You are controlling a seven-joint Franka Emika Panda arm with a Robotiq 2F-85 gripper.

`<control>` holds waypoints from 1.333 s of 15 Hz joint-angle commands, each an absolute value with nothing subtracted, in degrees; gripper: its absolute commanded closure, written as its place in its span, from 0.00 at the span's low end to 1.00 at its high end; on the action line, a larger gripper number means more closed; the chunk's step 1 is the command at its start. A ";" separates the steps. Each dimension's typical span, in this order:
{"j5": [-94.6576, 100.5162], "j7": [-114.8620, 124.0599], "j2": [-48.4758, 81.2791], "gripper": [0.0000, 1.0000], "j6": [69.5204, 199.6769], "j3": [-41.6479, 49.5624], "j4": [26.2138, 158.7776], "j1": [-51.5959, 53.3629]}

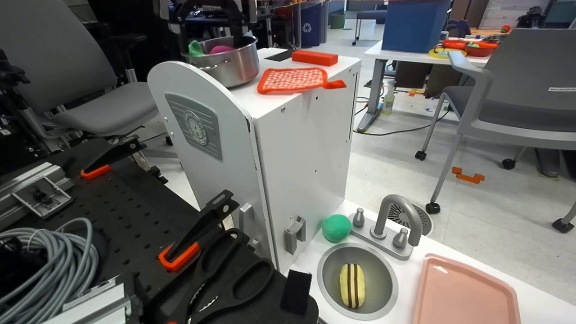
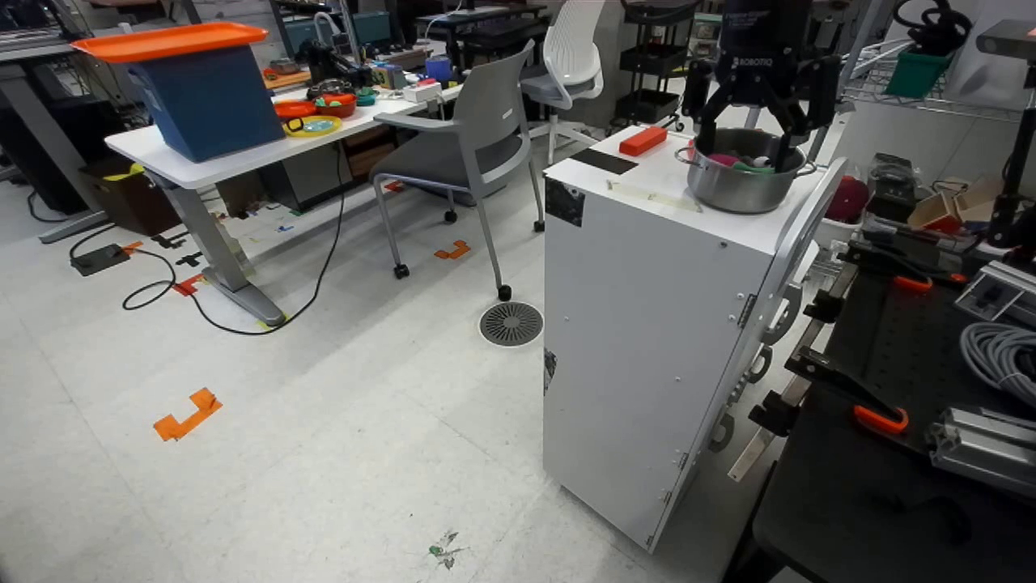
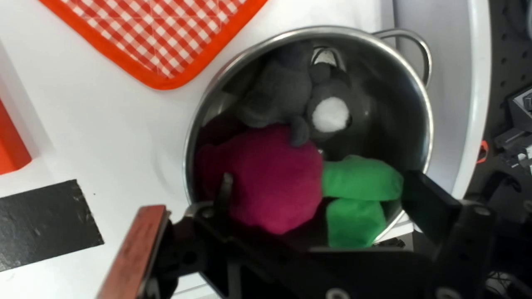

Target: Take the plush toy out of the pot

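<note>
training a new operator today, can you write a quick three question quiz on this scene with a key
1. True or false: the gripper is shut.
2. What is the main colour of the striped thing in the sink? a) blue; b) yellow; c) red
3. Besides the magenta-and-green plush toy, what does the wrist view show in the pot?

Key: 1. False, its jaws stand apart. 2. b. 3. A dark grey soft toy with a white patch.
</note>
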State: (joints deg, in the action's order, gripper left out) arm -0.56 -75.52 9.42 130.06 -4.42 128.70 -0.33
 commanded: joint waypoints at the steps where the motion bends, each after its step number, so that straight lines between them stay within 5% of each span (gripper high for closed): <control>1: -0.88 -76.74 9.79 0.00 129.63 -4.34 128.07 -0.64; 12: -0.69 -76.56 9.63 0.00 129.42 -4.23 127.79 -0.79; 16: -0.57 -76.51 9.58 0.41 129.47 -4.23 127.60 -0.75; 18: -0.59 -76.48 9.65 0.47 129.38 -4.20 127.57 -0.77; 20: -0.57 -76.50 9.66 0.43 129.40 -4.19 127.59 -0.77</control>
